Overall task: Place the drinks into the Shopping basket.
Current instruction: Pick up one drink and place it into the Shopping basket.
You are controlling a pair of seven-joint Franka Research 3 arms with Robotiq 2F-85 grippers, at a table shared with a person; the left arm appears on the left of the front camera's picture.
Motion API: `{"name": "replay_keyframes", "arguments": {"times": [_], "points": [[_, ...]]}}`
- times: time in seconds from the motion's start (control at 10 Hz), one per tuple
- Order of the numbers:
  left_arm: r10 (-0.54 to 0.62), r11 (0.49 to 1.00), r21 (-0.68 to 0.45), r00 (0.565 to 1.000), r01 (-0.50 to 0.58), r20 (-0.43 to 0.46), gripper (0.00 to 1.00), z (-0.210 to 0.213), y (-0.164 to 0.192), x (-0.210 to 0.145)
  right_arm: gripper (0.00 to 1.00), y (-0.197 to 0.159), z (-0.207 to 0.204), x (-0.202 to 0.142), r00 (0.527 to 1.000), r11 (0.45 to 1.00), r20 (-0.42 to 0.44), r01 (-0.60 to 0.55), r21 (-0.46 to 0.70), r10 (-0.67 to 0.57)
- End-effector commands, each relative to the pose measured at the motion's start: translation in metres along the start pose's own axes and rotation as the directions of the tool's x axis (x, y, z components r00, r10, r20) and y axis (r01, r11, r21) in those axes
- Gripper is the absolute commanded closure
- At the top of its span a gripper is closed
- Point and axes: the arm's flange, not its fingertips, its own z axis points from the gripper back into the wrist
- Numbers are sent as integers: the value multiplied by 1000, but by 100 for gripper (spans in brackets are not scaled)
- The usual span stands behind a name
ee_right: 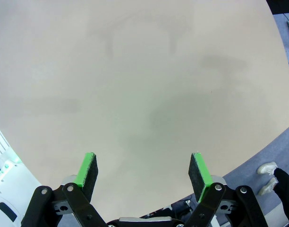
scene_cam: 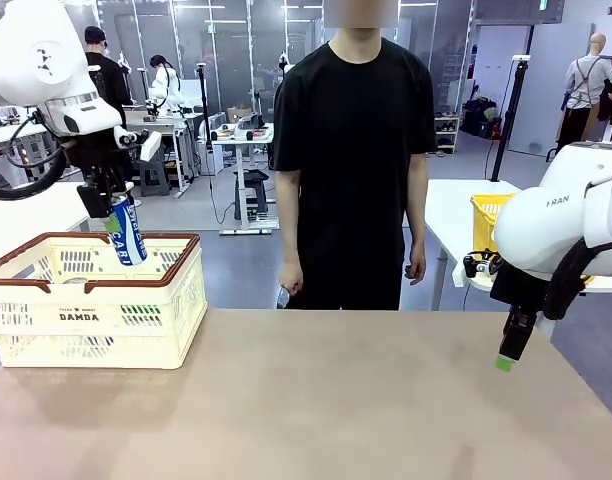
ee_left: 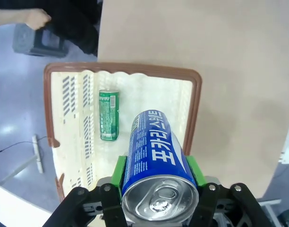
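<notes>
Hovering over the Shopping basket [scene_cam: 96, 318] is the left gripper [scene_cam: 114, 215], which is clamping its green pads on the sides of a blue and white can [ee_left: 154, 163] and holding it tilted just above the basket's open top. So this looks like the drop-off step for that drink: the next move is probably lowering it a bit and letting go so it's landing inside and not on the reddish-brown rim. From the left wrist camera one green can [ee_left: 108, 116] is lying on its side on the basket floor, a little apart from where the blue one is hanging. A second green can isn't something that can be made out here, since the held can is blocking a good chunk of the basket floor. The right gripper [ee_right: 143, 170] is sitting idle above the bare table [ee_right: 144, 71] with its fingers wide apart, holding nothing. The person at the far side is standing with something small in one hand [scene_cam: 289, 283], too tiny to identify.
</notes>
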Motion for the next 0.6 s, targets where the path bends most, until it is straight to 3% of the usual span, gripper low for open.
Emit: {"name": "replay_keyframes", "arguments": {"times": [0.0, 0.5], "points": [[-37, 999, -16, 999, 37, 34, 42, -13, 27, -8, 3, 0, 1, -1, 1000, 1000, -4, -2, 1, 2], [-143, 983, -105, 988, 148, 54, 42, -69, 50, -20, 3, 0, 1, -1, 1000, 1000, -4, -2, 1, 2]]}}
